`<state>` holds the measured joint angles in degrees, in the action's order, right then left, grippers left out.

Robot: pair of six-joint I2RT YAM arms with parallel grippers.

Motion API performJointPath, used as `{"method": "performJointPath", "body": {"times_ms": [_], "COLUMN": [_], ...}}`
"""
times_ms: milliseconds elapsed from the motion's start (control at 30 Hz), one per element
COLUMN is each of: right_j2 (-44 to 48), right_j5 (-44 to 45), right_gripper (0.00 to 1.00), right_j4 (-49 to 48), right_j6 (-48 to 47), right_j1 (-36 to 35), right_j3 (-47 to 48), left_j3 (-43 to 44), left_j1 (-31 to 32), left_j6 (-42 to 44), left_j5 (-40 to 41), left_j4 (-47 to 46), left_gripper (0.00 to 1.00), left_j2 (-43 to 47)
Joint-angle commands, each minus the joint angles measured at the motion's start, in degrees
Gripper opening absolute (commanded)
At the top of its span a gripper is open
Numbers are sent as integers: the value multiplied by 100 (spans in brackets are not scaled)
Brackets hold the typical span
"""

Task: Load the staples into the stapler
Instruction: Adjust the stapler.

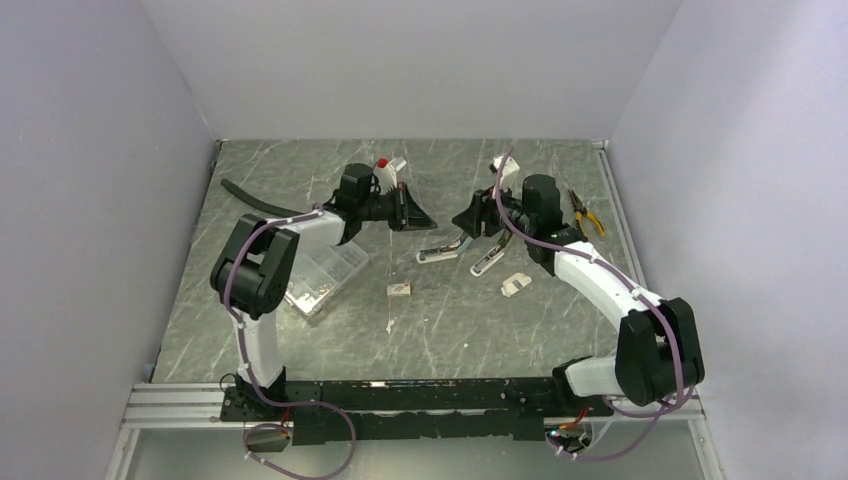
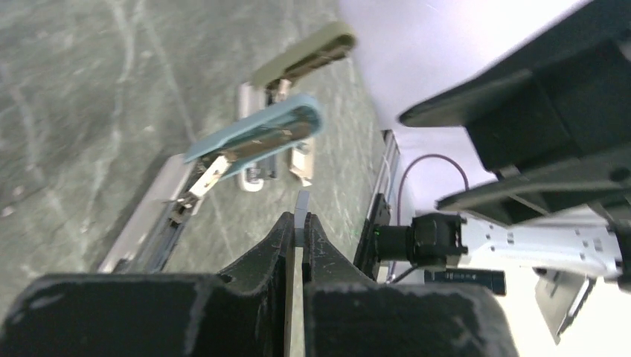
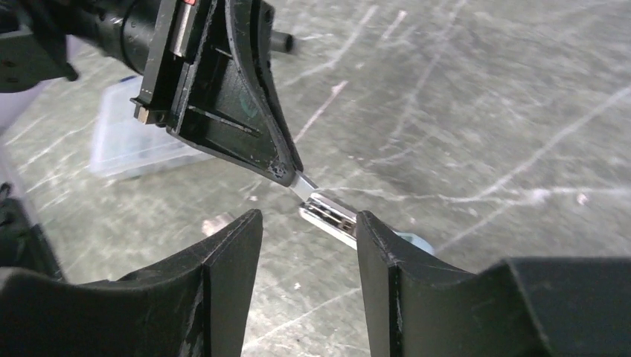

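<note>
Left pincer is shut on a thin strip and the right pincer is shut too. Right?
No: the right pincer is open, fingers apart with the stapler showing between them, as the right wrist view shows. The left pincer is indeed shut on the thin strip.

The walled table (image 1: 470,340) is seen evenly and brightly lit from above in the overhead view, only soft, short shadows being cast on its marbled surface. In the left wrist view the right side is blown out to white and the blue-topped stapler (image 2: 257,137) is blurred; the dark near foreground of the right wrist view is left out of focus
</note>
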<state>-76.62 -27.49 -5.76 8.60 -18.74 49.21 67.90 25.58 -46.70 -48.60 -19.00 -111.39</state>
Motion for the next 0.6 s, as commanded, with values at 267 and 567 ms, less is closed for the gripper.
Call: {"method": "performJointPath", "body": {"times_ms": [267,567], "right_j2": [73,-168], "right_j5": [-2144,-2367], "right_gripper": [46,39], "right_j4": [-1329,-1672], "right_j6": [648,970], "right_j1": [360,380], "right_j3": [-161,-287], "left_j3": [-739,-800], "left_j1": [15,41], "left_j6": [-494,-687], "left_j5": [-923,-923], "left_j4": [-3429,-3808], "left_gripper": [13,14], "left_j2": [651,582]}}
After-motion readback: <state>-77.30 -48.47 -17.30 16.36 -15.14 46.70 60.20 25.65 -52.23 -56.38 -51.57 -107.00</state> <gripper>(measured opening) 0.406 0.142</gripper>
